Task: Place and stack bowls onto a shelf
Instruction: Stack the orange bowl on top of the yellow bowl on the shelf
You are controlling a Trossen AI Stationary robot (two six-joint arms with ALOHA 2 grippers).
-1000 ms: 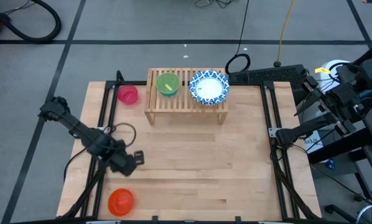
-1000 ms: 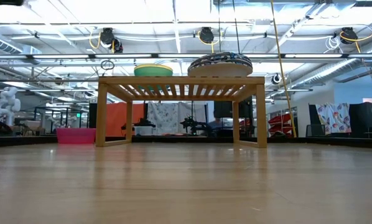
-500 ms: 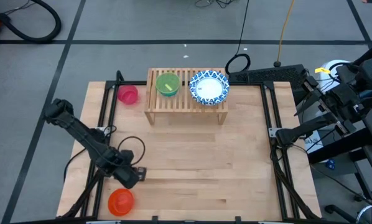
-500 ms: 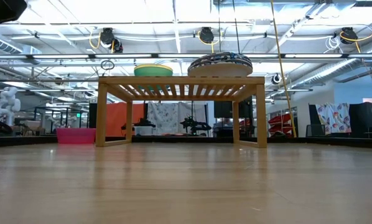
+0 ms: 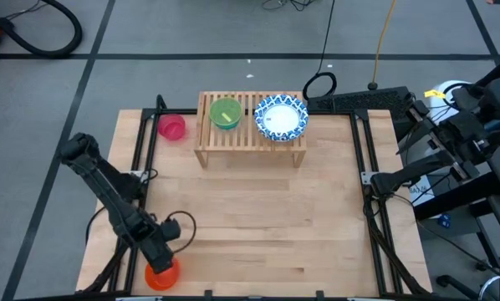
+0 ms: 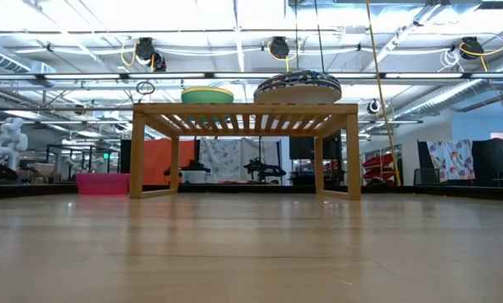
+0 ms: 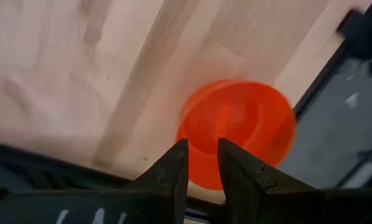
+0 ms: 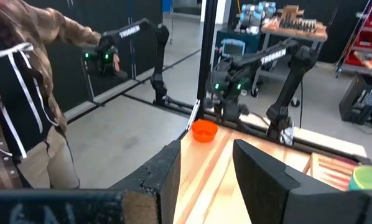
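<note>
Orange bowl (image 5: 161, 275): sits upright on the bench (image 5: 258, 217), well apart from the shelf (image 5: 248, 138), at the bench's near left corner; in the left wrist view its mouth faces up.
Axis: round, so no long axis in plan; the only axis is the upright one through its centre, and it seems level.
Left hand (image 7: 201, 163): just over the orange bowl's rim, fingers parted by a narrow gap, holding nothing.
Step in hand: taking the orange bowl, I judge.
Doing it well: bring one finger inside the wall and one outside, then pinch the rim; keep the bowl level on the lift so it does not swing.
Risk: the bowl sits close to the bench edge, so a sideways nudge could push it off.
Shelf load: green bowl (image 5: 225, 113) on the left part, blue-rimmed bowl (image 5: 280, 117) on the right part.
Pink bowl (image 5: 172, 127): on the bench just beside the shelf's left end.
Right hand (image 8: 206, 163): off the bench beyond the shelf's right end, fingers apart, empty.
</note>
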